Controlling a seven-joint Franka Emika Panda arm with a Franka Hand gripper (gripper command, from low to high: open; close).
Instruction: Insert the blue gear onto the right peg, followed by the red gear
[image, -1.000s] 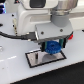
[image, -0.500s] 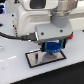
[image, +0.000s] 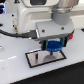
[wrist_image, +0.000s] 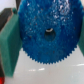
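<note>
Gripper (image: 53, 46) around one blue gear (wrist_image: 47, 33)

Over the last second the gripper (image: 54, 46) is seen to have been raised slightly away from the plate (image: 31, 59), the blue gear (image: 54, 48) being carried up with it between the green fingers (image: 62, 41). The gap between the gear and the plate has been widened. A slight shift to the right can be made out.
</note>
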